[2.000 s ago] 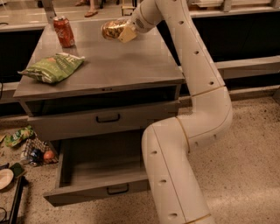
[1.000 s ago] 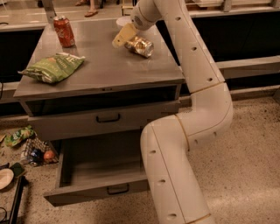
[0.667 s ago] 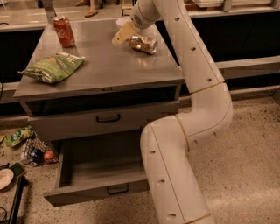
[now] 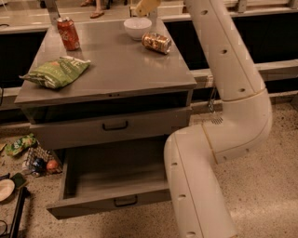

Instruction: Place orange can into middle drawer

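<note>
The orange can point(image 4: 156, 42) lies on its side on the grey cabinet top point(image 4: 116, 69), at the back right, next to a white bowl point(image 4: 138, 27). My gripper point(image 4: 146, 5) is up at the top edge of the view, above the bowl and clear of the can, holding nothing that I can see. The top drawer point(image 4: 139, 123), with its small black handle point(image 4: 115, 125), is closed. The middle drawer point(image 4: 111, 179) below it is pulled open and empty.
A red cola can point(image 4: 68, 33) stands at the back left of the top. A green chip bag point(image 4: 56, 72) lies at the front left. My white arm point(image 4: 223, 116) hangs down the cabinet's right side. Litter point(image 4: 28, 153) lies on the floor at left.
The can was held in my gripper, then laid on its side on the cabinet top. My gripper has let go and risen clear of it.
</note>
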### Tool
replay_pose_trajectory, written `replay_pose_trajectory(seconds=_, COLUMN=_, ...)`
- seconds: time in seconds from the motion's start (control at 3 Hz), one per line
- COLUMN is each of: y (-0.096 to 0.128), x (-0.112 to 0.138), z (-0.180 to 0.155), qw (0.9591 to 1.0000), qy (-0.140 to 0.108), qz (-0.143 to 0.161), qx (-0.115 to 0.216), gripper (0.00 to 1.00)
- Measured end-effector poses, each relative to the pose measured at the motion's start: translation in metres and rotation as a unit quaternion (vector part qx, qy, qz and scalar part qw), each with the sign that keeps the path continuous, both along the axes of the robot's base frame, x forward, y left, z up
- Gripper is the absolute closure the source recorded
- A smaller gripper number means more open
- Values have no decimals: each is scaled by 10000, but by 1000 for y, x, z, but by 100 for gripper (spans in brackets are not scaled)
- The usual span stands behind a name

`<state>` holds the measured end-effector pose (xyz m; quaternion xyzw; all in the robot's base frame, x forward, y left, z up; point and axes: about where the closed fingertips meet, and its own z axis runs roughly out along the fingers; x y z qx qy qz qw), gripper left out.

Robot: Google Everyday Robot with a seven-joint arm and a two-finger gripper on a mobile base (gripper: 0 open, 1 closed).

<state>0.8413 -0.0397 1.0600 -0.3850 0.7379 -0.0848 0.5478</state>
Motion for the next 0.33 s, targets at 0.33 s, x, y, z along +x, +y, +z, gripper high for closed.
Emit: replay_pose_trajectory(seconds=0.33, y=9, x=-20, z=32, qw=9990, qy=-441, qz=74, qx=-52, gripper=0)
